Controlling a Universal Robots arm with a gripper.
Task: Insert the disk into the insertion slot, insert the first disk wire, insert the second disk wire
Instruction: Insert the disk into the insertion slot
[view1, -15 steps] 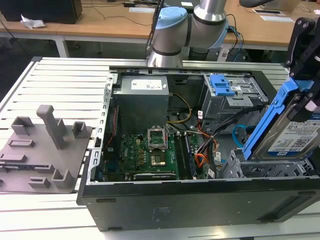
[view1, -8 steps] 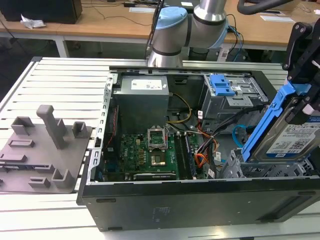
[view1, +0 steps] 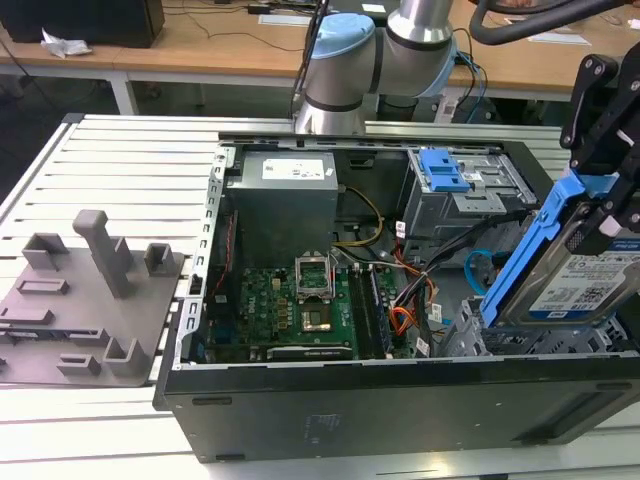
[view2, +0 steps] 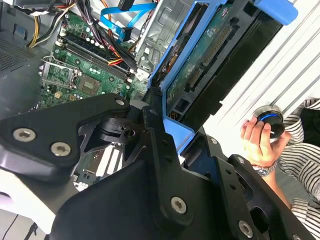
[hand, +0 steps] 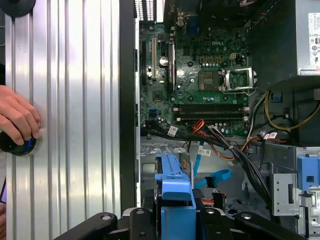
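The gripper (view1: 605, 190) is clamped on the upper end of the disk (view1: 578, 285), its black fingers pressing either side of the blue carrier (view1: 540, 235), at about 3 o'clock in the exterior view. The disk hangs tilted with its white label facing the camera. Its upper end leans toward 1 o'clock and its lower end points toward 7 o'clock. That lower end aims at the insertion slot (view1: 468, 335), the low perforated grey cage in the 4 o'clock corner of the open computer case (view1: 380, 400). Whether the carrier's lower edge touches the cage cannot be told, and the disk is not seated in the bay. Just past the slot toward 12 o'clock stands the taller cage (view1: 465, 200) with its blue latch. The motherboard (view1: 285, 305) lies mid-case, with the power supply (view1: 285, 205) at its 12 o'clock. Loose wires (view1: 402, 320) trail between the motherboard and the slot. At 9 o'clock a grey fixture tray (view1: 90, 300) sits on the slatted table (view1: 130, 160), just beside the case. In both wrist views a person's hand (hand: 17, 115) (view2: 257, 142) rests on a round blue-ringed button (hand: 17, 146) (view2: 268, 122).
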